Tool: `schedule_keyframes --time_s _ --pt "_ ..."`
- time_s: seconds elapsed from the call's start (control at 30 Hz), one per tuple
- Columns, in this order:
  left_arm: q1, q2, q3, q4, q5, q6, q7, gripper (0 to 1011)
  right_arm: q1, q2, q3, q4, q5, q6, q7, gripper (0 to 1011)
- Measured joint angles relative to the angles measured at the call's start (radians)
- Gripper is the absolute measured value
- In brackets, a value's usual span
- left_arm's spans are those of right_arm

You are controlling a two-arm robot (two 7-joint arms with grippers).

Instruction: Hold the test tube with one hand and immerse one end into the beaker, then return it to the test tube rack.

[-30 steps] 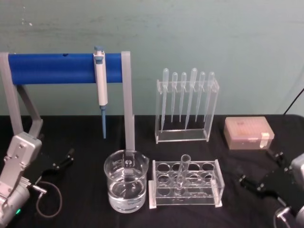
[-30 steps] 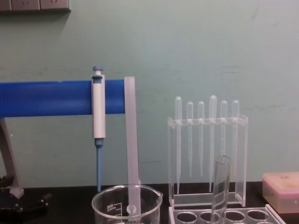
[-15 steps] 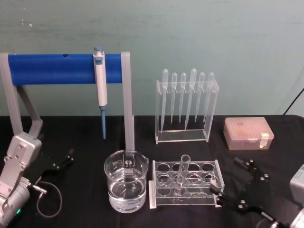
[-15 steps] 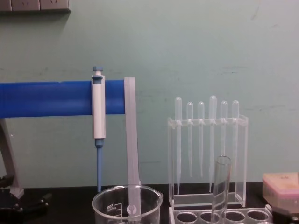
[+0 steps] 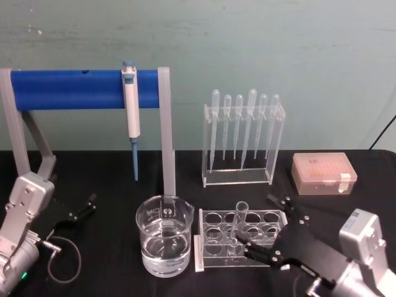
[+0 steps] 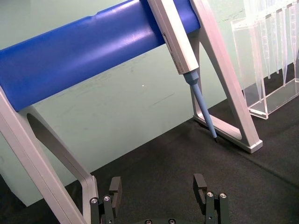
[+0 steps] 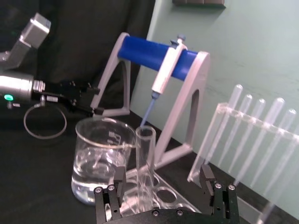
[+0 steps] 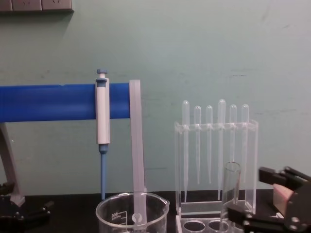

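The left claw (image 6: 157, 181) lies parked at the lower left of the head view, fingers apart. The right claw (image 5: 261, 224) has come in from the lower right edge and now stands at the rack (image 5: 199, 244), fingers apart. The test tube (image 5: 237, 224) stands upright in a rack hole, just before the fingertips and not yet gripped. I judge the grasp comes next. The tube looks empty. The beaker (image 5: 147, 232), left of the rack, holds clear liquid, to about half. Farther back, a clear stand holds six pipettes (image 5: 238, 127).
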Motion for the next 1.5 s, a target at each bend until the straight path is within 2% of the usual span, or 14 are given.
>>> schedule_keyframes --time_s 0.17,0.43,0.7,0.83,0.93,1.03,1.07,1.17,1.2,1.27,1.3,1.37,1.5 --pt "0.0 0.0 0.0 0.0 0.0 0.0 0.0 1000 0.018 -0.046 -0.009 0.033 0.0 -0.024 0.022 1002" --pt "0.0 0.0 0.0 0.0 0.0 0.0 0.0 1000 0.033 -0.096 -0.008 0.077 0.0 -0.078 0.047 1002" --pt "0.0 0.0 0.0 0.0 0.0 0.0 0.0 1000 0.037 -0.121 0.002 0.097 -0.017 -0.087 0.054 1002" --pt "0.0 0.0 0.0 0.0 0.0 0.0 0.0 1000 0.036 -0.133 0.009 0.102 -0.026 -0.087 0.06 967" --pt "0.0 0.0 0.0 0.0 0.0 0.0 0.0 1000 0.035 -0.141 0.013 0.102 -0.031 -0.087 0.062 868" --pt "0.0 0.0 0.0 0.0 0.0 0.0 0.0 1000 0.033 -0.146 0.017 0.1 -0.031 -0.082 0.068 816" --pt "0.0 0.0 0.0 0.0 0.0 0.0 0.0 1000 0.032 -0.149 0.02 0.097 -0.031 -0.08 0.07 763" --pt "0.0 0.0 0.0 0.0 0.0 0.0 0.0 1000 0.028 -0.154 0.025 0.09 -0.032 -0.074 0.075 707" --pt "0.0 0.0 0.0 0.0 0.0 0.0 0.0 1000 0.027 -0.155 0.027 0.089 -0.033 -0.073 0.076 651" --pt "0.0 0.0 0.0 0.0 0.0 0.0 0.0 1000 0.025 -0.157 0.03 0.085 -0.036 -0.071 0.077 607" --pt "0.0 0.0 0.0 0.0 0.0 0.0 0.0 1000 0.023 -0.159 0.034 0.082 -0.038 -0.07 0.078 544" --pt "0.0 0.0 0.0 0.0 0.0 0.0 0.0 1000 0.021 -0.161 0.037 0.079 -0.041 -0.068 0.078 504" --pt "0.0 0.0 0.0 0.0 0.0 0.0 0.0 1000 0.014 -0.166 0.048 0.072 -0.051 -0.066 0.082 361"
